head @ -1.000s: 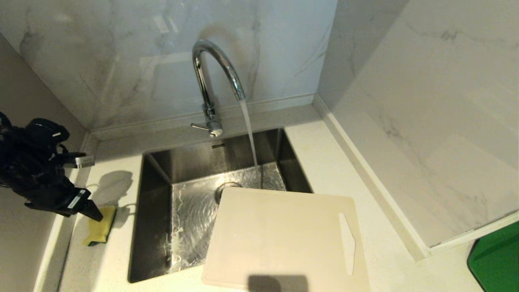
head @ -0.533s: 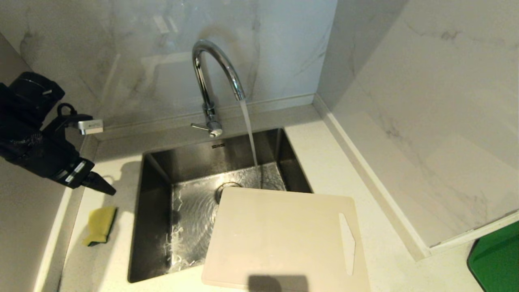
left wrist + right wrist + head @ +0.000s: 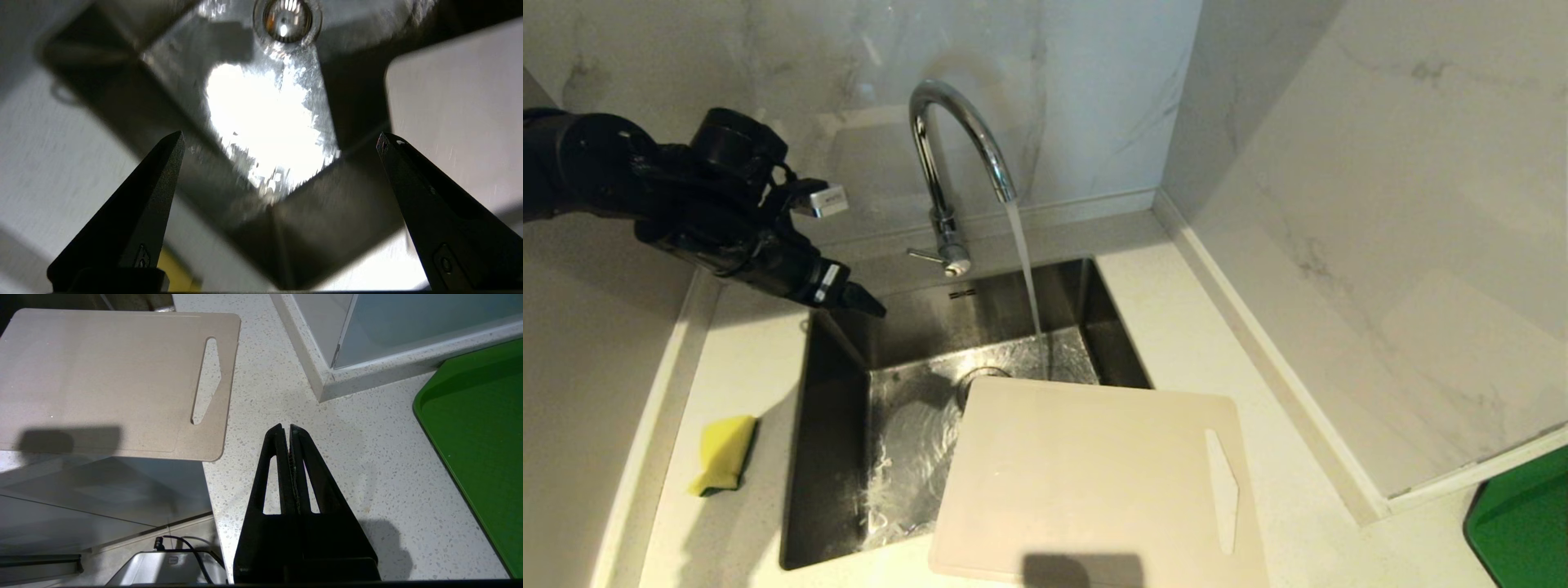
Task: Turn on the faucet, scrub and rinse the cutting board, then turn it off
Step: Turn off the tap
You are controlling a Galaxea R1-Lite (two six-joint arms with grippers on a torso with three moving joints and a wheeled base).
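Cutting board (image 3: 1094,482), big, flat, cream plastic, lies half over the steel sink (image 3: 837,457), right of my yellow sponge (image 3: 723,453). Water runs from the shiny chrome faucet (image 3: 956,147); the board could tip in. My left tool (image 3: 862,302) is wide open, empty. My right tool (image 3: 289,430) is closed, empty.

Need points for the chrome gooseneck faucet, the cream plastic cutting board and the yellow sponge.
chrome gooseneck faucet (image 3: 929,167), head view, upright stem
cream plastic cutting board (image 3: 1078,482), head view, middle of top face
yellow sponge (image 3: 723,452), head view, yellow top
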